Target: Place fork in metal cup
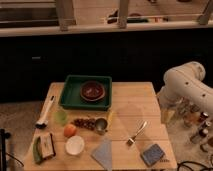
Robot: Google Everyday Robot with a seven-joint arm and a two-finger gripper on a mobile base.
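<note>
The wooden counter (131,102) takes up most of the floor in front of me, and the white arm (189,81) bends in from the right side. Its gripper (168,115) hangs well above the counter's right edge, touching nothing that I can see; whether it is spread or closed I cannot tell from here.

At the back of the counter sits a green tray (68,95) with a dark reddish bowl (93,91) inside it. Along the front edge lie a grey triangular cloth (103,154) and, to its right, a blue sponge (152,155). A white-handled brush (46,112) lies at an angle on the left side, with a translucent green cup (61,117) just beside it. In front of that are an orange (70,130) and a white bowl (75,145).

The metal cup (101,125) stands upright near the middle, right of the orange, with a dark cluster of fruit (84,122) between them.

The fork (136,134) lies flat on bare wood, slanted, right of the metal cup and apart from it, and below and left of the gripper, not touching it
</note>
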